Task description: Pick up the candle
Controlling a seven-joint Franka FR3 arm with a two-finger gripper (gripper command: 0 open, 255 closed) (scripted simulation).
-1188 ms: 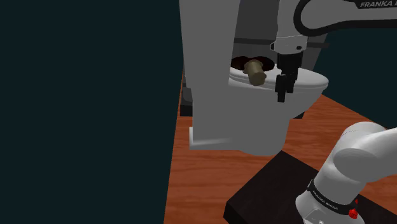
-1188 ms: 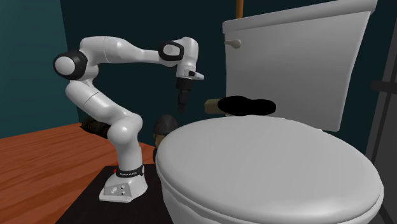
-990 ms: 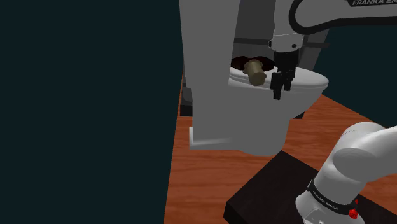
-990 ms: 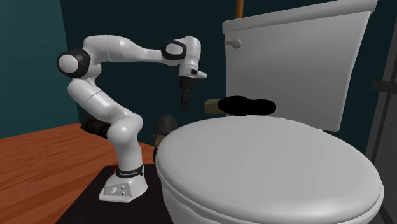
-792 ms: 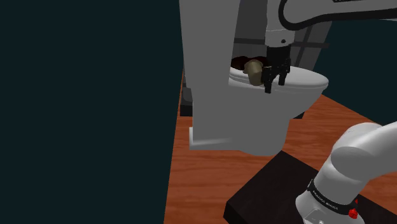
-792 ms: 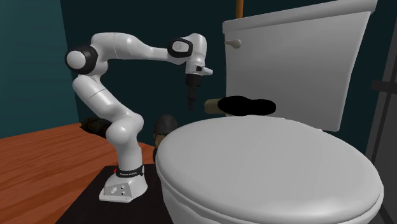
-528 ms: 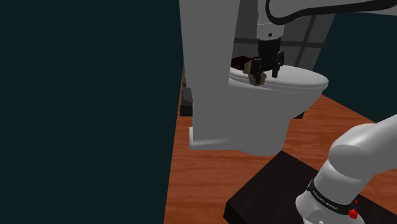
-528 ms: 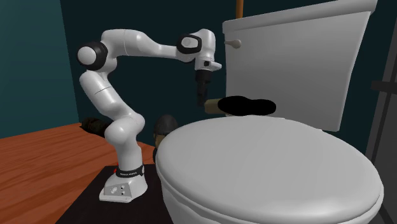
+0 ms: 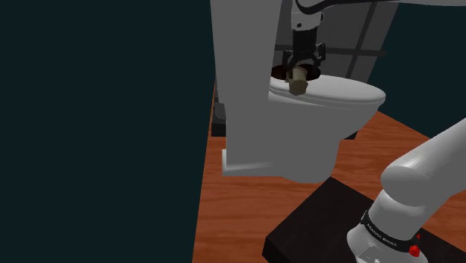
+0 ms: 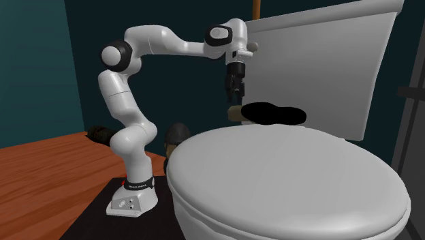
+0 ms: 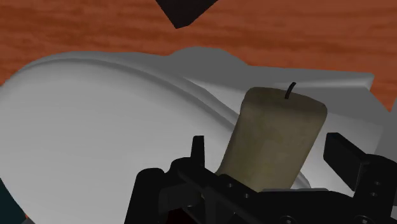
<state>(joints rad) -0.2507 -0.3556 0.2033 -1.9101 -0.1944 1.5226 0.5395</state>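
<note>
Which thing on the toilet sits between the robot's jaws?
The tan, stubby candle with a dark wick; the wide black shape beside it lies outside them.

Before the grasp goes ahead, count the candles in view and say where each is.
1. The candle rests at the back of the toilet lid, between the open fingers of the gripper. The dark shape beside it might hide others.
</note>
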